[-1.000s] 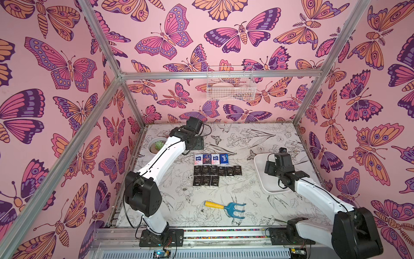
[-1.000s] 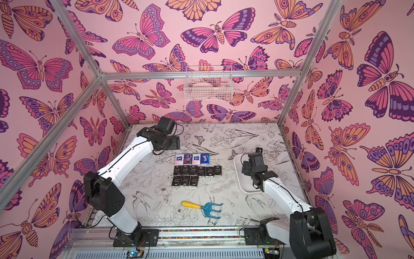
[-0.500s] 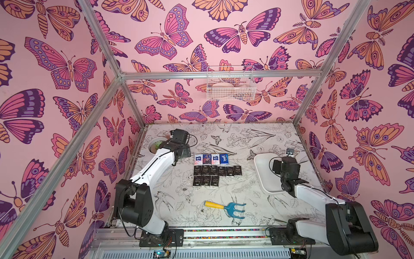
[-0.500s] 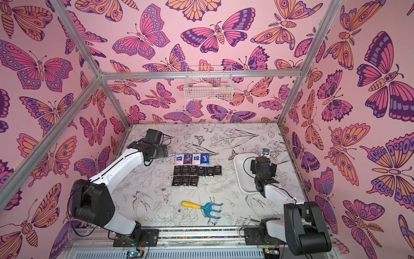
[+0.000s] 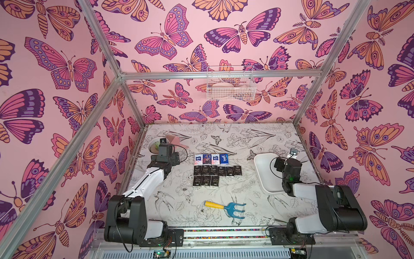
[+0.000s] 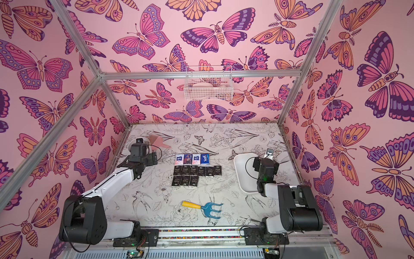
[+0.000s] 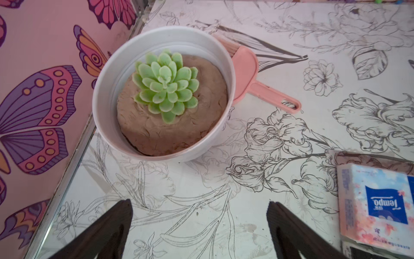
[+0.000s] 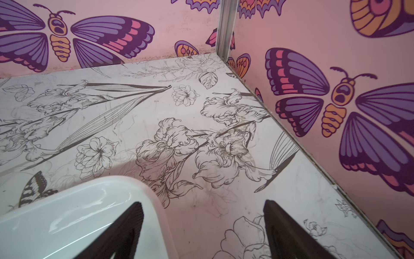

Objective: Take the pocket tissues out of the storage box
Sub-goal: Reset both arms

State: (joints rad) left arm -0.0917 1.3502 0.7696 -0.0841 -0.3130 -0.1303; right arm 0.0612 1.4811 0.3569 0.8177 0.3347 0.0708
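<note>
The pocket tissues (image 5: 214, 171) (image 6: 196, 170) lie in neat rows on the table's middle: a far row of blue and white packets, black ones nearer. One Tempo packet (image 7: 376, 206) shows beside my left gripper (image 7: 199, 206), which is open over bare table, facing the plant pot. The storage box (image 5: 264, 172) (image 6: 243, 173) sits at the right, with nothing visible inside. My right gripper (image 8: 202, 204) is open at its far right corner. One finger (image 8: 125, 228) hangs over the storage box (image 8: 67, 219), the other over the table.
A white pot with a succulent (image 7: 163, 94) stands at the far left by the wall, with a pink brush (image 7: 257, 83) against it. A yellow-handled blue rake (image 5: 226, 207) lies near the front edge. A wire basket (image 5: 230, 86) hangs on the back wall.
My left arm drew back from the far middle to the left, toward the pot, and its jaws opened wider. My right arm shifted right along the box.
</note>
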